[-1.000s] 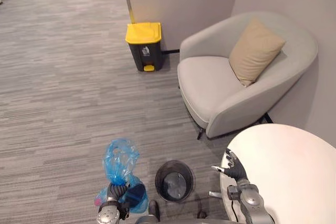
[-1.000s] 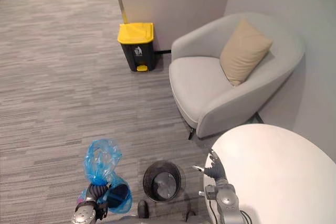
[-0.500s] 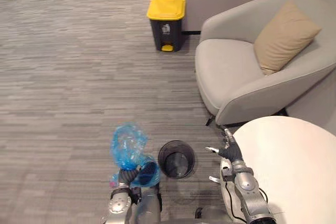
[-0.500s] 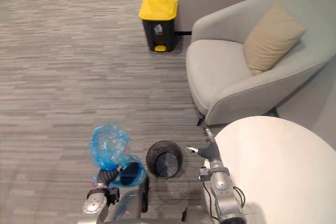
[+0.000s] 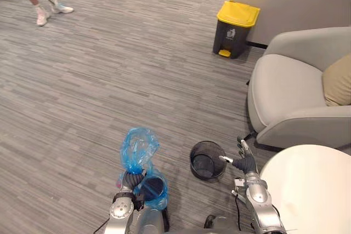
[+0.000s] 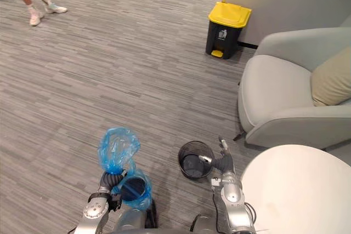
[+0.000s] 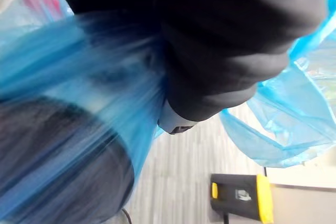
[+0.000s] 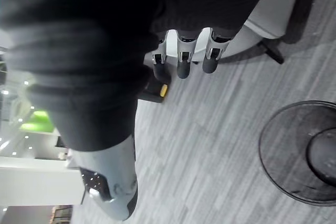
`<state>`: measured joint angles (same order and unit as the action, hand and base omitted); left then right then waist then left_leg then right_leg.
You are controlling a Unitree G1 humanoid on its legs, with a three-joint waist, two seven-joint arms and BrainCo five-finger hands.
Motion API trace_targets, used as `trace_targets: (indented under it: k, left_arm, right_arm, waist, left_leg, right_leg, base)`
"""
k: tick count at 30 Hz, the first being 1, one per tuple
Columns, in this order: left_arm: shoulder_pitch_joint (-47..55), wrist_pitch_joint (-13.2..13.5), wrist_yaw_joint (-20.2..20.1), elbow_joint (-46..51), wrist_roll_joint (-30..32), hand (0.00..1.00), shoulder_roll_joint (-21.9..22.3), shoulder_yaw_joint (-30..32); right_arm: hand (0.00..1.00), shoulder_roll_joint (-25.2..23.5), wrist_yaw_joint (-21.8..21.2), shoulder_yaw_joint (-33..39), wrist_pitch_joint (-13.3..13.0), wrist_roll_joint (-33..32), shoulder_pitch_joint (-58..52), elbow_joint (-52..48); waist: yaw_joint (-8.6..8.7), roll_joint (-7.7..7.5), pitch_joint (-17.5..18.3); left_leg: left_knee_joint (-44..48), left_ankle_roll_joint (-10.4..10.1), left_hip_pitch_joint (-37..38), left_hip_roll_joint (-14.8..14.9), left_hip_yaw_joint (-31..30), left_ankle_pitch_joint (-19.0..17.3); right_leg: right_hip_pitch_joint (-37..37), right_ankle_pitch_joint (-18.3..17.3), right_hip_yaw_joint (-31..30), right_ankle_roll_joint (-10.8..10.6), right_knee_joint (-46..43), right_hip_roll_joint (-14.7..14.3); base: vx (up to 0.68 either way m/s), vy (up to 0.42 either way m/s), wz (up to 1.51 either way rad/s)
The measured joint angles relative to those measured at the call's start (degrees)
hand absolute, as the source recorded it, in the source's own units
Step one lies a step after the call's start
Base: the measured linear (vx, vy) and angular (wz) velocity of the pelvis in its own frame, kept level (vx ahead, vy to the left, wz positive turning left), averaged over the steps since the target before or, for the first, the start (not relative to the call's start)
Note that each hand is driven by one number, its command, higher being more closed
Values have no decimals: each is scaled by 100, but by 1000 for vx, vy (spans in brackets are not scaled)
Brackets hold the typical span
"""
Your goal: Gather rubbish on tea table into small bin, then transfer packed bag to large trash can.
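The view is swung leftward since a second ago — a person's legs (image 5: 41,4) are now seen far left. The blue bag (image 5: 138,147) is still gripped at its neck by the left hand (image 5: 130,181), fingers curled round it. The small bin (image 5: 207,160) is stood just beside the right hand (image 5: 244,164), fingers loosely straight. The large trash can (image 5: 235,22) is set well apart across open carpet (image 5: 109,75), near the armchair (image 5: 290,97) — the white surface (image 5: 307,190) is cut by the right edge.

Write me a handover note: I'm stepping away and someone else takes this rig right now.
Left hand: shut on the neck of the blue bag, beside the small bin.
Right hand: open, empty, near the white table's edge.
Done: bag is packed and out of the small bin.
Left: carry it to the yellow-lidded trash can, lid shut, and drop it in.
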<state>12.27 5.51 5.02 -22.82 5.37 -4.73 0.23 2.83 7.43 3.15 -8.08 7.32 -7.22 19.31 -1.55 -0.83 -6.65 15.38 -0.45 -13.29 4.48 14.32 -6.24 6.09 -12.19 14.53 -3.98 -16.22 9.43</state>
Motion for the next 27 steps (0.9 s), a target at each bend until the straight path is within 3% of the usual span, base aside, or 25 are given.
trace_targets:
  k: [5,13,17,20,24,26,27]
  left_arm:
    - [-4,-16,-4,-228,62,100,-140,41]
    - [-48,-17,-1,-345,156,100,-227,63]
    - [-68,-28,3,-491,146,100,-208,250]
    - [-74,-34,14,-486,130,100,-205,461]
    - [-38,-73,28,-365,67,100,-200,506]
    - [78,-103,43,-124,30,100,-176,503]
    - [102,-143,48,54,28,100,-127,500]
  right_arm:
    - [0,1,-8,196,155,4,109,455]
    - [0,34,-13,360,225,7,233,749]
    - [0,60,-11,359,242,7,247,873]
    - [0,69,-8,363,242,7,318,872]
    - [0,81,-4,387,259,5,282,872]
    - [0,47,-9,375,295,5,216,825]
    - [0,37,-10,352,307,5,127,730]
  waist:
    - [61,57,0]
    - [70,44,-5]
    - [74,-30,-53]
    - [64,-118,-131]
    - [71,-248,-374]
    - [64,-306,-510]
    - [85,-242,-551]
  left_leg:
    - [-194,197,183,-141,11,213]
    - [-779,87,449,-155,-28,540]
    - [-856,45,438,-163,-124,584]
    - [-714,71,204,-210,-206,550]
    - [-13,285,-81,-482,-338,28]
    - [275,405,-116,-575,-513,-218]
    - [356,482,-67,-583,-703,-277]
  right_leg:
    - [-423,478,-73,-154,729,-30]
    - [-579,683,-26,-69,1026,-127]
    - [-567,683,59,-69,1028,-131]
    - [-385,623,137,-132,913,-71]
    - [-171,-30,277,-266,-70,360]
    - [-56,-86,106,-124,-815,520]
    - [395,181,-327,375,-1817,472]
  base:
    - [78,69,0]
    - [3,-33,1]
    - [-54,-5,8]
    - [-79,44,16]
    - [-18,114,40]
    - [61,126,50]
    - [100,133,71]
